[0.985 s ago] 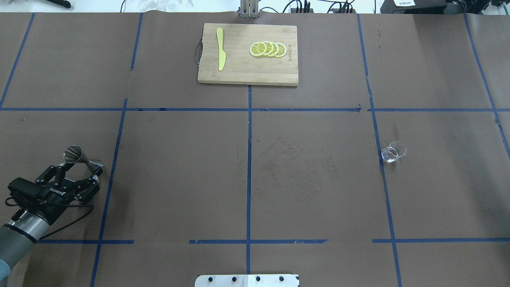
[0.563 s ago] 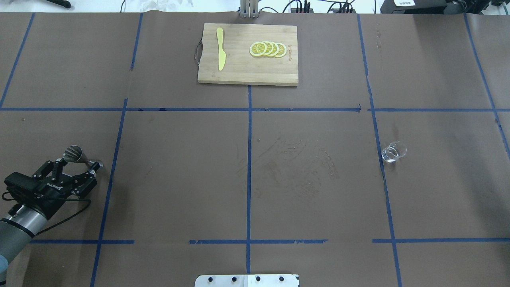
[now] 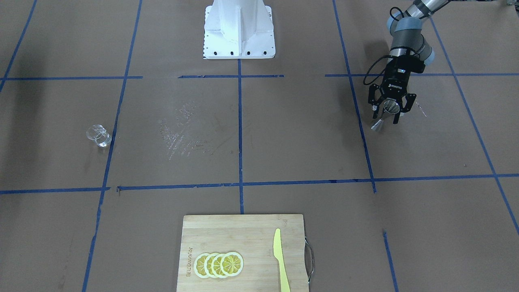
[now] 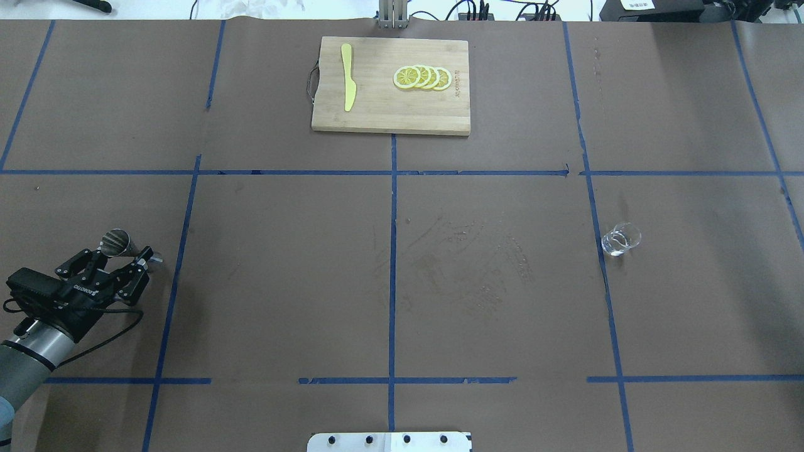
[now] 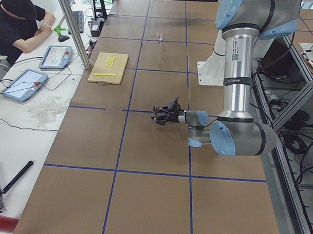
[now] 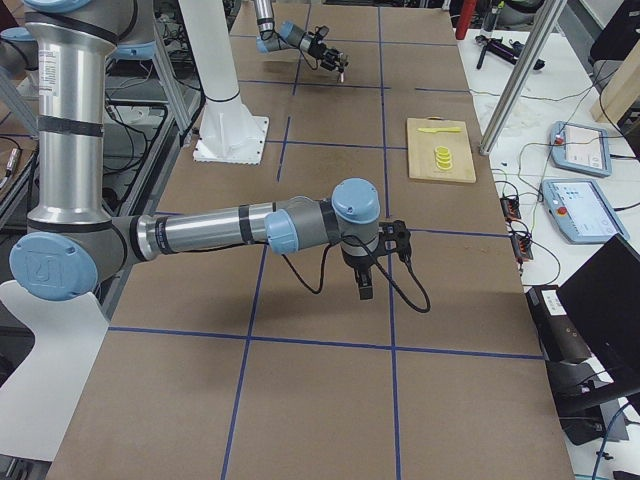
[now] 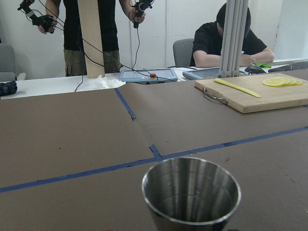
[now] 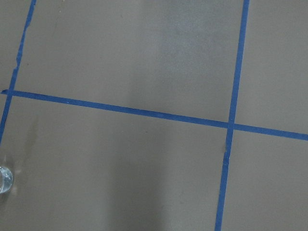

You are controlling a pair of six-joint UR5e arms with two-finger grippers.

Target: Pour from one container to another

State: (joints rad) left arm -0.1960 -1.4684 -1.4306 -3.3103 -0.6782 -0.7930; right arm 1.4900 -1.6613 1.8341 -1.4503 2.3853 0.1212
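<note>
Now the left gripper (image 4: 122, 259), still closing around the jigger (image 4: 116, 242), should carry it level toward three o'clock, beside the glass (image 4: 620, 239).

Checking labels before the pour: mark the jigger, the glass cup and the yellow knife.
jigger (image 4: 115, 241): overhead exterior view, on its open upper cone.
glass cup (image 4: 620, 239): overhead exterior view, on its clear wall.
yellow knife (image 4: 348, 78): overhead exterior view, mid-blade.
</note>
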